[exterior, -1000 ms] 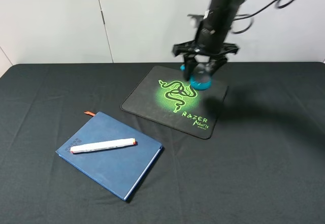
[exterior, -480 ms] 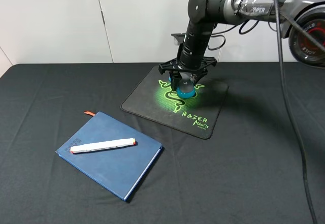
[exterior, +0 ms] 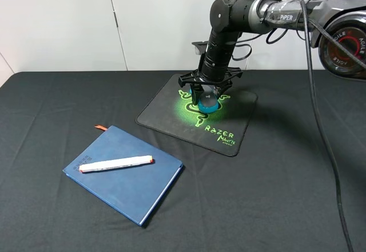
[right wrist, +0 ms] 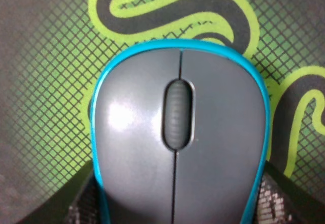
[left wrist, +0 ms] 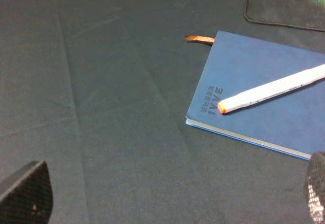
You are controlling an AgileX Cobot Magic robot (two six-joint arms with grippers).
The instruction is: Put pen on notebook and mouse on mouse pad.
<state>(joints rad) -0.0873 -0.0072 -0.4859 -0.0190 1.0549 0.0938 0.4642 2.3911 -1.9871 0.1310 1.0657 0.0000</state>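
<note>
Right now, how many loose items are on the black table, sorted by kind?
Pen: 1, lying on the notebook
Notebook: 1
Mouse: 1, between the right gripper's fingers over the mouse pad
Mouse pad: 1
Total: 4

We see the mouse (right wrist: pixel 177 142) close up, grey top, teal-blue rim, dark scroll wheel (right wrist: pixel 177 114) on its centre seam, the mouse pad (right wrist: pixel 45 97) beneath with green snake curves, textured fingers (right wrist: pixel 271 203) flanking both mouse sides.
</note>
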